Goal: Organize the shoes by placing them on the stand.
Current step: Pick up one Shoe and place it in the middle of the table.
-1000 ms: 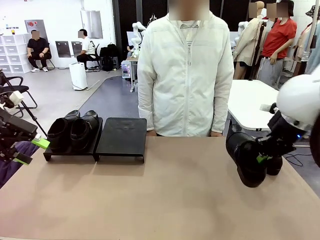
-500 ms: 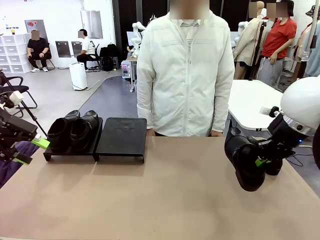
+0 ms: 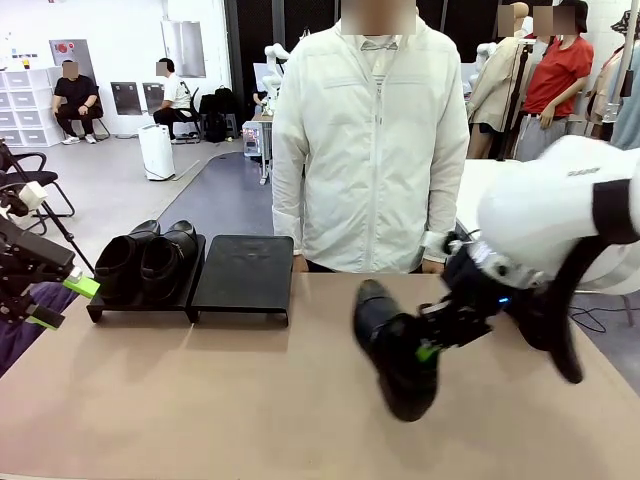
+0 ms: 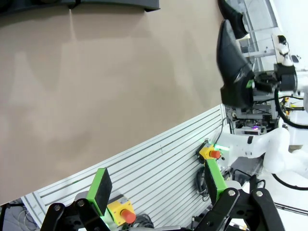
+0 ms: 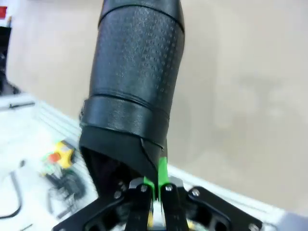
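Observation:
Two black glossy shoes [image 3: 146, 262] sit side by side on the left panel of the low black stand [image 3: 243, 272]; its right panel is bare. My right gripper [image 3: 430, 350] is shut on the heel rim of a third shoe [image 3: 393, 348], which hangs above the middle of the table. In the right wrist view the same shoe [image 5: 135, 82] points away from the shut gripper [image 5: 154, 186]. My left gripper [image 3: 62, 302] is open at the table's left edge, with nothing between its fingers [image 4: 102, 186]. The left wrist view shows the held shoe [image 4: 233, 62] and another shoe [image 4: 232, 17] beyond it.
A person in a white jacket [image 3: 370, 150] stands at the far edge of the table, close behind the carried shoe. The tan table [image 3: 230, 400] has free room in front of the stand. A white table [image 3: 500, 215] stands behind on the right.
My right arm has carried the shoe from the table's right side leftward to above its middle. The left arm and the stand's shoes have not moved.

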### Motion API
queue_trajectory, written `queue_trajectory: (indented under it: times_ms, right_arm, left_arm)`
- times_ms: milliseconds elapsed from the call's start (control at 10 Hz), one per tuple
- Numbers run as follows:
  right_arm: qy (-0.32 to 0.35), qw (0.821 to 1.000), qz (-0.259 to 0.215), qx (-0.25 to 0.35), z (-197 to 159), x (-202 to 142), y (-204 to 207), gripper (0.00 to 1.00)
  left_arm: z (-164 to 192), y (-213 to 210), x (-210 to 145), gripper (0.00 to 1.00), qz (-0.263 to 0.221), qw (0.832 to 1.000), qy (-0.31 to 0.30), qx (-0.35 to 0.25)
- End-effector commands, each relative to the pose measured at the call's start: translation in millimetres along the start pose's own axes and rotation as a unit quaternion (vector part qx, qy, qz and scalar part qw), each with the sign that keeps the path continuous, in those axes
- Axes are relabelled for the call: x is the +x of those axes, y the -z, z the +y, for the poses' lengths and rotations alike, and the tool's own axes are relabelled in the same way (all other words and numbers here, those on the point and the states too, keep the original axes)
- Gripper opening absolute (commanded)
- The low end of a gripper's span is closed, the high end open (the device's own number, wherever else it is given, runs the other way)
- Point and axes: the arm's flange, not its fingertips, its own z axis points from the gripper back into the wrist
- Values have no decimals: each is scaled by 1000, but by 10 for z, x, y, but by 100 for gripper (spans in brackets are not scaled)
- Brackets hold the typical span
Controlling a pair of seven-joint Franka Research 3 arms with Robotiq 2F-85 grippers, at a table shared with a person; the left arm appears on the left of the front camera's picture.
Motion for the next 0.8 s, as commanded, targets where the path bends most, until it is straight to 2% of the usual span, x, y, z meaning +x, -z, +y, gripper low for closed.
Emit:
queue_trajectory:
  times_ms: [0, 100, 200, 300, 400, 700]
  right_arm:
    - [24, 999, -3, 42, 335, -221, 248, 0]
    - [27, 998, 26, 58, 477, -182, 368, 0]
    - [46, 996, 30, 68, 577, -101, 498, 0]
    - [83, 993, -16, 80, 635, 10, 634, 0]
    - [98, 992, -30, 70, 657, 105, 789, 0]
    - [134, 989, -28, 59, 596, 365, 1045, 0]
  left_arm:
    - [3, -33, -15, 100, 4, 1000, 0, 1]
    - [3, -33, -15, 100, 4, 1000, 0, 1]
    - [3, -33, -15, 100, 4, 1000, 0, 1]
    - [3, -33, -15, 100, 4, 1000, 0, 1]
    - [3, -33, -15, 100, 4, 1000, 0, 1]
    - [3, -33, -15, 100, 4, 1000, 0, 1]
